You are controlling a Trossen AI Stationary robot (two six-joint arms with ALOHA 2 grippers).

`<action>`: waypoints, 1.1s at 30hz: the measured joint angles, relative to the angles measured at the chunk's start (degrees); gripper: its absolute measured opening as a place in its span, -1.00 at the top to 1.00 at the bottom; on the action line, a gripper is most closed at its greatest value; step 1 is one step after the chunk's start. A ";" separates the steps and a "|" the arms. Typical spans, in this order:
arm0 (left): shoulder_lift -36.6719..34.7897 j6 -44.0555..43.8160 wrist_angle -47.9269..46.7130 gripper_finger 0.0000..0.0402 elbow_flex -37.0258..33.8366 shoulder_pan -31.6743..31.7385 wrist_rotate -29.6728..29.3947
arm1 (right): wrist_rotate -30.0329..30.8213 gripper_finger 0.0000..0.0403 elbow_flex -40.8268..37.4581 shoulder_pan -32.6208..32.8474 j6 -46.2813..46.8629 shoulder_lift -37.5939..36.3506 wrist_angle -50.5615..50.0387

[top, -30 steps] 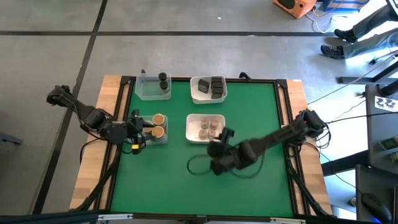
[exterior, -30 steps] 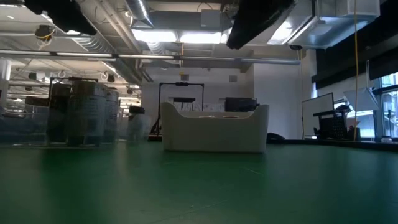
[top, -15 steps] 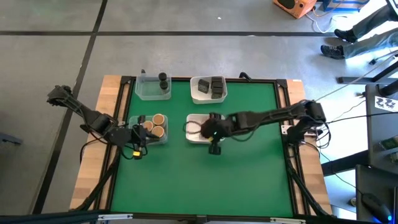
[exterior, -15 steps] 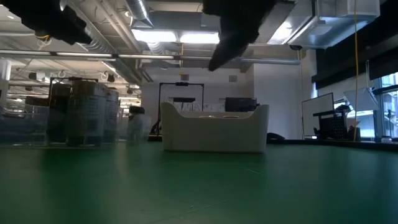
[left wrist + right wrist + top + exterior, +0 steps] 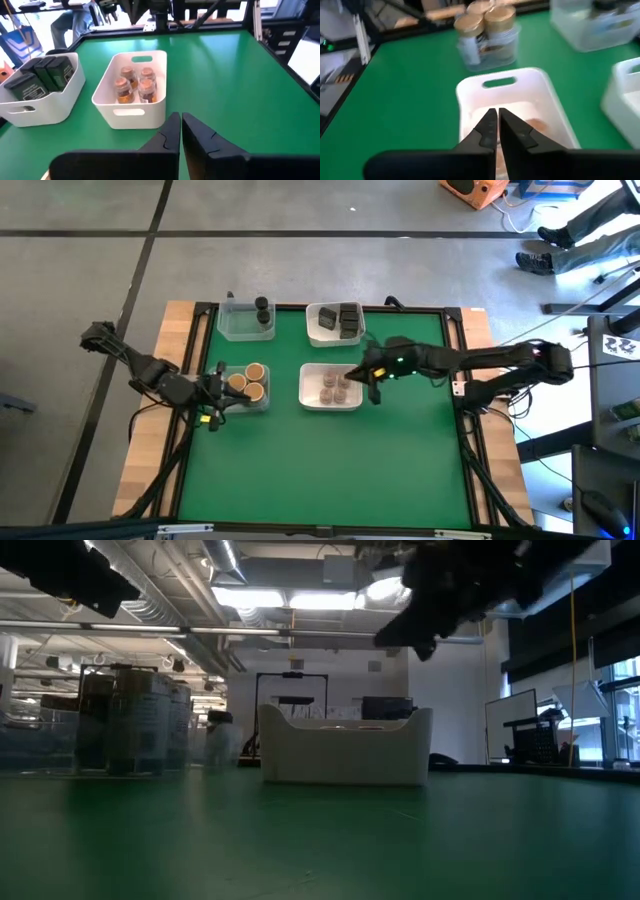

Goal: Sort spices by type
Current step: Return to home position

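While the left gripper, closed on nothing, hangs beside the clear tub of tan-topped jars, the right gripper, likewise closed, hovers over the white tray of small brownish jars. Dark tins fill the other tray; black cylinders stand in the far tub.
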 joint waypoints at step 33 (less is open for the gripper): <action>-24.84 0.41 3.44 0.99 -12.16 -0.34 0.04 | 13.57 0.95 -42.07 0.94 6.62 -54.14 13.70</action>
